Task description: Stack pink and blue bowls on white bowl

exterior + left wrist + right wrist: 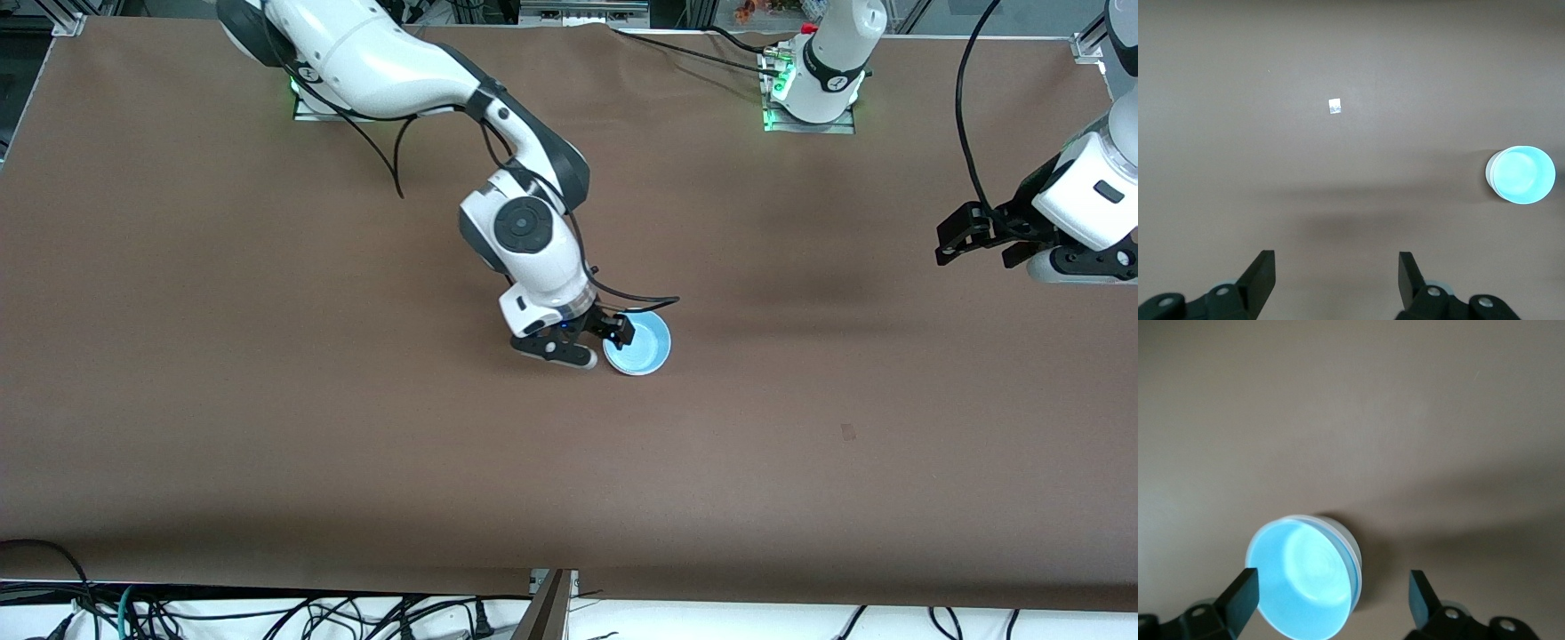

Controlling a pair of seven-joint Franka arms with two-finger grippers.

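The blue bowl (638, 343) sits upright near the table's middle, nested in the white bowl (624, 365), of which only the outer wall shows. The pink bowl is hidden. My right gripper (597, 343) hangs just over the stack, open, its fingers apart from the rim. In the right wrist view the blue bowl (1305, 580) lies between the fingers (1243, 588), close to one of them, with the white bowl (1357, 560) as a pale wall around it. My left gripper (973, 247) waits open over the left arm's end of the table. Its wrist view shows the blue bowl (1523, 174) far off.
Brown table cover (356, 444) all round the stack. A small pale mark (848, 432) lies on it nearer to the front camera, toward the left arm's end. Loose cables (267, 613) run along the front edge.
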